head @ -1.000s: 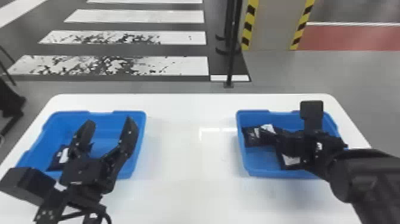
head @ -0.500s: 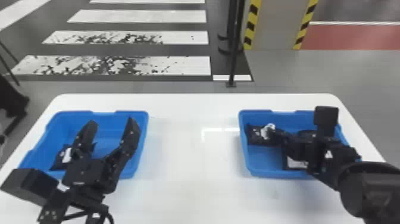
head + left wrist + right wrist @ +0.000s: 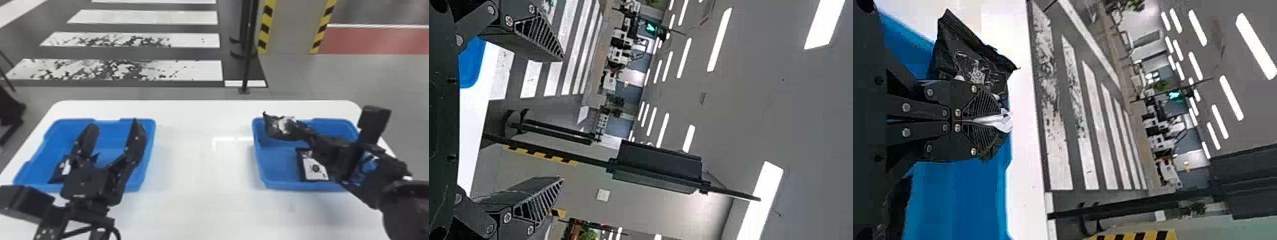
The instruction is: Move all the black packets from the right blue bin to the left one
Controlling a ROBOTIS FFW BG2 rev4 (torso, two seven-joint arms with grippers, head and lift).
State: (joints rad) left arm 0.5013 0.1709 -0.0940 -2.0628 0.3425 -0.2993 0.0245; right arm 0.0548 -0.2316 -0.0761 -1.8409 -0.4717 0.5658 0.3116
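Above the far left corner of the right blue bin [image 3: 287,186], a black packet [image 3: 276,129] hangs from the right gripper [image 3: 307,131]. The right wrist view brings out the grip itself: the two fingers are closed together on the packet, with a crumpled white bit sticking out at their tips. The head view instead gives the packet's place, its upper corner crossing the line of the bin's far rim.

In all, there are two blue bins, two grippers and at least three packets: the gripped one, a second packet [image 3: 314,169] lying flat in the right bin, and at least one packet [image 3: 60,170] in the left blue bin [image 3: 147,159], partly hidden by the left gripper [image 3: 111,125].

The gripped packet is dark, glossy and wrinkled, with pointed corners and a whitish patch on its face. The second packet bears a white label with a dark round mark.

Over the left bin, the left gripper has its fingers spread wide; its wrist view shows nothing held between them. Both bins stand on one white table [image 3: 204,204], well apart, with a striped crossing [image 3: 191,69] on the floor beyond.
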